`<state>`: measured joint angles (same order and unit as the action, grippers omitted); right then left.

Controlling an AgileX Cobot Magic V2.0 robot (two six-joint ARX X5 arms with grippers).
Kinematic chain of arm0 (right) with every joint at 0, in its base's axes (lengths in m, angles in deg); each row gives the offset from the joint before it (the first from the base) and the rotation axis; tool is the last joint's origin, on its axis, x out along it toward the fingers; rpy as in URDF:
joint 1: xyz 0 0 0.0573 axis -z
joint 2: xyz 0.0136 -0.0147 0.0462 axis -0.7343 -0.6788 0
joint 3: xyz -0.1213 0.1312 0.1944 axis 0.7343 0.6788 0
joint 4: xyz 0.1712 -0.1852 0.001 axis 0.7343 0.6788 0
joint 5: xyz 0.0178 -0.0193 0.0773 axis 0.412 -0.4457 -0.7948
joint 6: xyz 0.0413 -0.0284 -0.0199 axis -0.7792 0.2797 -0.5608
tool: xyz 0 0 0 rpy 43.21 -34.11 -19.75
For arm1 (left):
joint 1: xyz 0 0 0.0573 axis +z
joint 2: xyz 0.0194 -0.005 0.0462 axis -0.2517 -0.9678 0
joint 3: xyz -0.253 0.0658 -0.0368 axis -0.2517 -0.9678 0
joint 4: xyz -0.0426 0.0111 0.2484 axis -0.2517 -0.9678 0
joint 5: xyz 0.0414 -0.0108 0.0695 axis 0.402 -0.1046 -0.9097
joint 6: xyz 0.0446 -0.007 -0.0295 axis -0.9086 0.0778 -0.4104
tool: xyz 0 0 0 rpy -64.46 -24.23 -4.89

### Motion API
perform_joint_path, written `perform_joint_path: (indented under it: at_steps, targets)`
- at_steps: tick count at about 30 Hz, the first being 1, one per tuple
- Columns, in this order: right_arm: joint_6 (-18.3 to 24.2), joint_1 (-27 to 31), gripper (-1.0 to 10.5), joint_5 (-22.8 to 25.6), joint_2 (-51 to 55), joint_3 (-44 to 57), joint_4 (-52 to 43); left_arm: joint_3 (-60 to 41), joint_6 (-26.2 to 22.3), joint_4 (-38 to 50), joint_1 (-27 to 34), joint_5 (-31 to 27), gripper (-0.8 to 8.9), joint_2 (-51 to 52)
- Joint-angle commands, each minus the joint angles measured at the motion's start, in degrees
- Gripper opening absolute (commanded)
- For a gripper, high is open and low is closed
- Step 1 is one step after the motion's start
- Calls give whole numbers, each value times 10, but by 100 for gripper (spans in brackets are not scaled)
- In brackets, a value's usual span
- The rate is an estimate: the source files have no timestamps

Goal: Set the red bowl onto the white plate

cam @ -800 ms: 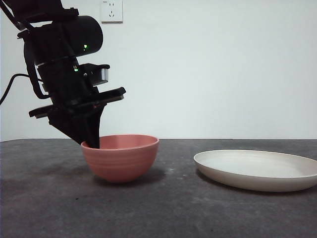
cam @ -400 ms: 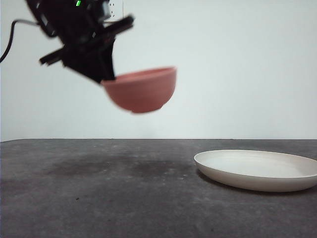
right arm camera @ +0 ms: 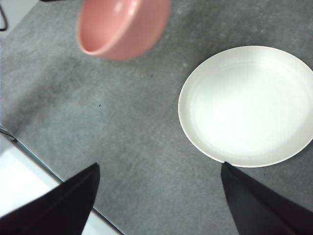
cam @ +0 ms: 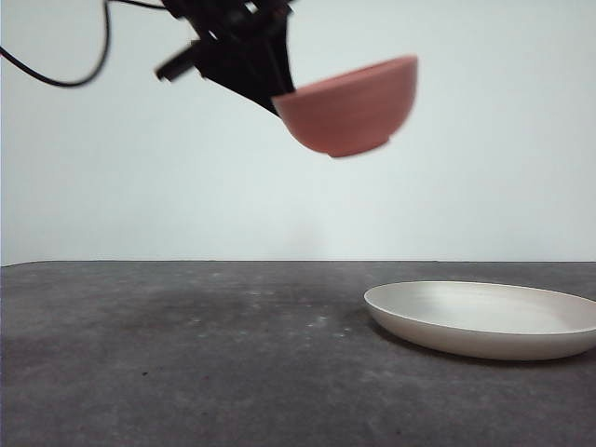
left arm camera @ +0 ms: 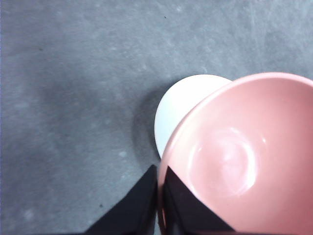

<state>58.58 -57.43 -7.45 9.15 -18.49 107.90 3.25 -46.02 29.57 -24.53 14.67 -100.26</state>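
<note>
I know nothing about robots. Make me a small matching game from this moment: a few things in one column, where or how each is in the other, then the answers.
1. red bowl
2. white plate
3. left hand
4. right hand

a. lying on the table
b. open, holding nothing
c. up in the air, tilted
d. shut on the bowl's rim

Pairs: 1-c, 2-a, 3-d, 4-b

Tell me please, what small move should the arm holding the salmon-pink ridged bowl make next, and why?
Probably the left gripper, shut on the rim of the tilted salmon-pink ridged bowl, should carry it a little further sideways toward the wide cream-white plate. The front view shows the bowl high in the air and only near the plate's closest edge, not over its middle. Lowering should come after that.
</note>
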Motion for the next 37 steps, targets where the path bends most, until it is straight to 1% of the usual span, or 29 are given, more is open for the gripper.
perform_joint_path:
  at_steps: [1,12,18,24,26,30,37]
  targets:
    - [-6,-2,397,0,-2,-10,-3,29,9,7,-16,-1,10,-43]
    - [-34,-2,397,0,27,-10,-2,99,11,51,-50,-1,9,-191]
    - [-46,-2,397,2,53,-10,6,119,11,83,-65,-1,9,-251]
    - [-46,-2,397,19,64,-10,23,119,13,113,-73,-1,10,-282]
    - [-47,-2,397,19,64,-10,25,119,13,113,-74,-2,10,-286]
    - [-47,-2,397,19,66,-10,26,119,10,112,-75,-26,9,-291]
    - [-47,-2,397,19,66,-10,27,119,9,112,-78,-26,9,-302]
